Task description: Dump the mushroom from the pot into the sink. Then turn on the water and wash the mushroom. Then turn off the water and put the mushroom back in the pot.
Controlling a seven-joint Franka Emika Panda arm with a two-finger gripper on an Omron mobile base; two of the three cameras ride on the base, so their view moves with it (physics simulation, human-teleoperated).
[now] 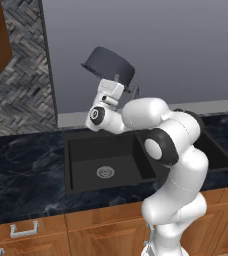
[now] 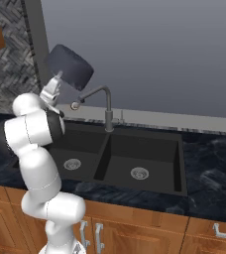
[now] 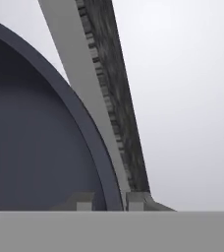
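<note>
Grey wall behind; the pot (image 1: pixel 109 66) hangs tipped above the back edge of the sink (image 1: pixel 81 165), its rim pinched in the closed pincer (image 1: pixel 117 86); rigid, smooth, probably weighty, so a rim hold may slip; I cannot find the mushroom.

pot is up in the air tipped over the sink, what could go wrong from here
1. The pincer pinches only the rim of the pot, held high and tilted; a thin edge grip might slip and drop the pot into the sink.
2. From that height, whatever falls out may bounce past the basin onto the counter.
3. The pot hangs close to the faucet; further tipping could knock it.
</note>
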